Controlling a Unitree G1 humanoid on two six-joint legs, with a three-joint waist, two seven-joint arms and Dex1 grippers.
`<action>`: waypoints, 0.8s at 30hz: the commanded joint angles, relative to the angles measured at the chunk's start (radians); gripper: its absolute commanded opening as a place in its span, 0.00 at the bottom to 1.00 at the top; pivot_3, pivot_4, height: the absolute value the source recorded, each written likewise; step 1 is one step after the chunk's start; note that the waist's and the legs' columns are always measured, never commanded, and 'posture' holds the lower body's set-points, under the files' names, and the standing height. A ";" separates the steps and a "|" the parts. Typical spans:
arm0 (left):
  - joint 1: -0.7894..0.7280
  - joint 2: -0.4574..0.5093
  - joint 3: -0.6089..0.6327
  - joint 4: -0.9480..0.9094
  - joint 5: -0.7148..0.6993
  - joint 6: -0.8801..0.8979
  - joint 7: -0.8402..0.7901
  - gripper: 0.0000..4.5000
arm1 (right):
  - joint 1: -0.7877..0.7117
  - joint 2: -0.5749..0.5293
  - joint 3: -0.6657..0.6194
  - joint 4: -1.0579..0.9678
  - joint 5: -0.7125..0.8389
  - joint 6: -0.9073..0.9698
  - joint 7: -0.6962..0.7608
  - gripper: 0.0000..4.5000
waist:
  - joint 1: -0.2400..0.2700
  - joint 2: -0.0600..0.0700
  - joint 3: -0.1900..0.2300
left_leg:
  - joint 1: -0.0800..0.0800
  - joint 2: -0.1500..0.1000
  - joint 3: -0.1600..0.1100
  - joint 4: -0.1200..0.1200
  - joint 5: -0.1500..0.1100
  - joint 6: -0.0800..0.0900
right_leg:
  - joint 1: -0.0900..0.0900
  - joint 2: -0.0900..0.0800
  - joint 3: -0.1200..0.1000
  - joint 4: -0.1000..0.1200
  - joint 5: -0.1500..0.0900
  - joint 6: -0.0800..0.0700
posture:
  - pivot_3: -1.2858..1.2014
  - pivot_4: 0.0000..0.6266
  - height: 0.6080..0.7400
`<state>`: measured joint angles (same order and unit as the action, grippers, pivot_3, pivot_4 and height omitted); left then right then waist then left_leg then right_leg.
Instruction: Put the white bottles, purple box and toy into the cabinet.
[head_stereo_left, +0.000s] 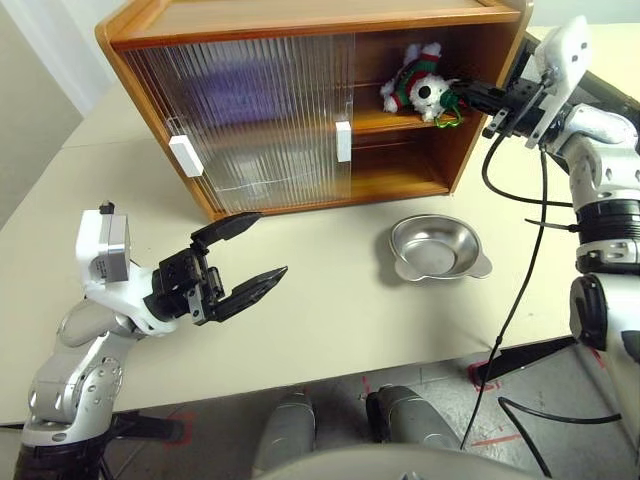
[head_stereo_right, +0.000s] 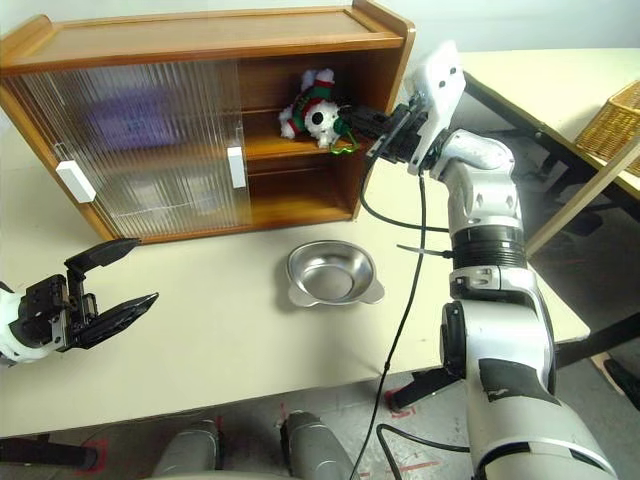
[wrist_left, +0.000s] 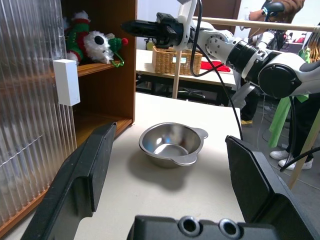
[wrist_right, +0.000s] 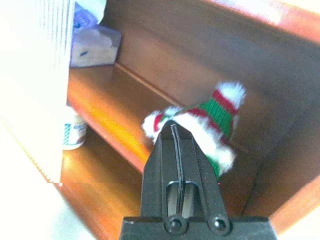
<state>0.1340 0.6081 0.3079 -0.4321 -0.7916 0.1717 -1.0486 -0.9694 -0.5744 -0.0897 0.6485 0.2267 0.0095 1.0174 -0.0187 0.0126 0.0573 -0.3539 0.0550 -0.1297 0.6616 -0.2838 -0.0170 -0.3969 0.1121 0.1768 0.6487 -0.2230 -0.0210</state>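
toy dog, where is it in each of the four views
Left eye: toy lies on the cabinet's upper shelf, in the open right part, beside the right claw.
Right eye: toy on the same shelf, just left of that claw.
Left wrist: toy on the shelf above the white door handle.
Right wrist: toy just beyond the shut claw tips.
Shared landmark: the upper shelf.

head stereo: I look down over desk, cabinet | wrists: close, level; left looks across desk along cabinet's front, right into its open side
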 joint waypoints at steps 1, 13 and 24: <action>0.004 0.006 -0.005 0.003 0.005 0.005 -0.009 1.00 | -0.002 0.009 0.033 0.014 -0.037 0.010 -0.018 0.00 | -0.001 0.000 0.000 | 0.000 0.000 0.000 0.000 0.000 0.000 | 0.000 0.000 0.000 0.000 0.000 0.000 | 0.52 0.10 1.00; 0.018 0.010 0.011 -0.012 0.003 0.006 -0.002 1.00 | -0.133 0.059 0.088 0.267 -0.172 -0.101 -0.155 0.00 | -0.001 0.001 0.000 | 0.003 0.002 -0.002 -0.003 0.000 0.001 | 0.001 0.000 0.000 0.000 0.000 -0.002 | 0.53 0.10 1.00; 0.020 0.005 0.006 -0.016 0.004 0.003 0.008 1.00 | -0.180 0.085 0.081 0.356 -0.218 -0.177 -0.240 0.00 | 0.004 0.001 0.000 | -0.002 0.004 -0.002 -0.003 -0.002 0.001 | -0.003 -0.002 0.000 0.000 0.002 -0.008 | 0.54 0.11 1.00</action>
<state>0.1486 0.6098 0.3104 -0.4343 -0.7920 0.1746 -1.0434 -1.1366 -0.4951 -0.0127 0.9986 0.0091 -0.1566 0.7690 -0.0152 0.0134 0.0578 -0.3562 0.0586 -0.1319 0.6588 -0.2853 -0.0164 -0.3996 0.1099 0.1768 0.6487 -0.2209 -0.0286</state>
